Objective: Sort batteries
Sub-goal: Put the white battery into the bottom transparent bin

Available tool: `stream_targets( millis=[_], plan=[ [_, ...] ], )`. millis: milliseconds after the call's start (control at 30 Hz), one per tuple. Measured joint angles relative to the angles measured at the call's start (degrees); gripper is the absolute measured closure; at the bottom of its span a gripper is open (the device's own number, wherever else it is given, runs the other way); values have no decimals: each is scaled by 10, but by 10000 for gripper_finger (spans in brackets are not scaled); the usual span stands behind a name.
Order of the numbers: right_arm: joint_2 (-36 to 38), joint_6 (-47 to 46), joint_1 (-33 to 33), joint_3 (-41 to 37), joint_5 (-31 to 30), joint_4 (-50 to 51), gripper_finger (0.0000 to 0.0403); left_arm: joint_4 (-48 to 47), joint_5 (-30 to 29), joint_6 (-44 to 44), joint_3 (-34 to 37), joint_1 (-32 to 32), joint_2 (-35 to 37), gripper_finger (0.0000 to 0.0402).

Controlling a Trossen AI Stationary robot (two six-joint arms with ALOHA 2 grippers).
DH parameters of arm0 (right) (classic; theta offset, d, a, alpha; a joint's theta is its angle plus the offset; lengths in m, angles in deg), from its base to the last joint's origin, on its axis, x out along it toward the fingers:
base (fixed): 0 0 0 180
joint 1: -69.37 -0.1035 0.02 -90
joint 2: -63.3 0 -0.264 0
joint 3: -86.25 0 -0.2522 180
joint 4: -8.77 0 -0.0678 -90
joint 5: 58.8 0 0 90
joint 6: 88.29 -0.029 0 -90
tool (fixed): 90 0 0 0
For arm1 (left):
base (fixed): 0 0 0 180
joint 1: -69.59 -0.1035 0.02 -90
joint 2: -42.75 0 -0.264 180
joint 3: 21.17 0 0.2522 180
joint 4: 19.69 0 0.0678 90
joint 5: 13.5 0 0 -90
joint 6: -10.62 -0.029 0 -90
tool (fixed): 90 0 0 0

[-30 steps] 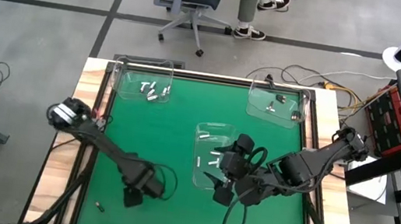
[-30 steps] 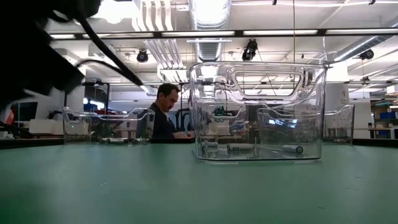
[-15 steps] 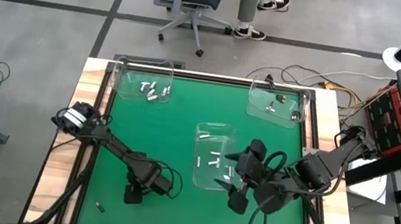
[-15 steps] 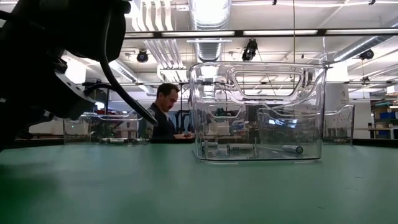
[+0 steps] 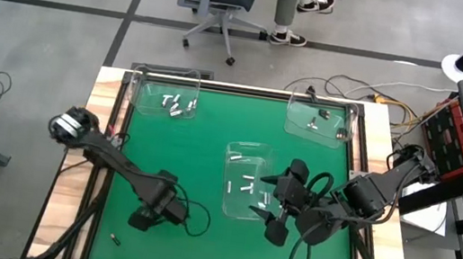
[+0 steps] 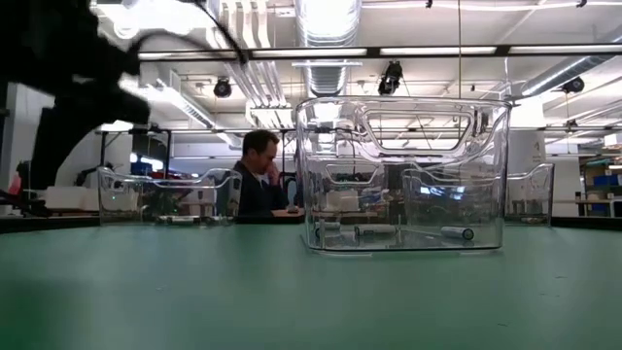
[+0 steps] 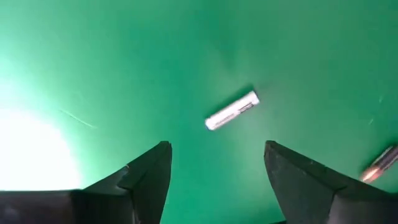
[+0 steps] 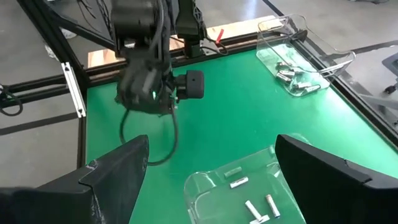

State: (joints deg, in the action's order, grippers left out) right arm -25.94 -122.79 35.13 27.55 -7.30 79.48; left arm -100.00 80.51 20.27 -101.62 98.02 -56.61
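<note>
Both jaws open; left gripper [image 7: 214,171] above battery [image 7: 232,111].

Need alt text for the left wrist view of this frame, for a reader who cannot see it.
A single small silvery-white battery lies at a slant on the green table mat, just ahead of the left hand, whose two dark fingers are spread open and empty. A second, slimmer battery shows partly at the picture's edge, and a bright glare washes out one side of the mat.

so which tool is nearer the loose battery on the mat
Left. The left tool hangs open right over the loose battery; the right tool is across the mat beside the middle bin.
</note>
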Motion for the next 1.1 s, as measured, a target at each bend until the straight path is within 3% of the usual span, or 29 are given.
stream_targets(
  millis=[200,433,800,967,1100],
  plan=[
    [-1,-22,-13,0,0,2,60,27,-12,-200,17,34,28,183],
    [-1,-62,-36,0,0,2,61,63,-36,-276,47,60,2,221],
    [-1,-98,-48,0,0,2,87,154,-27,-226,84,63,-48,319],
    [-1,-106,-50,0,0,3,100,168,-32,-161,95,63,-56,380],
    [16,-107,-57,0,7,4,109,169,-39,-83,92,63,-47,389]
  ],
)
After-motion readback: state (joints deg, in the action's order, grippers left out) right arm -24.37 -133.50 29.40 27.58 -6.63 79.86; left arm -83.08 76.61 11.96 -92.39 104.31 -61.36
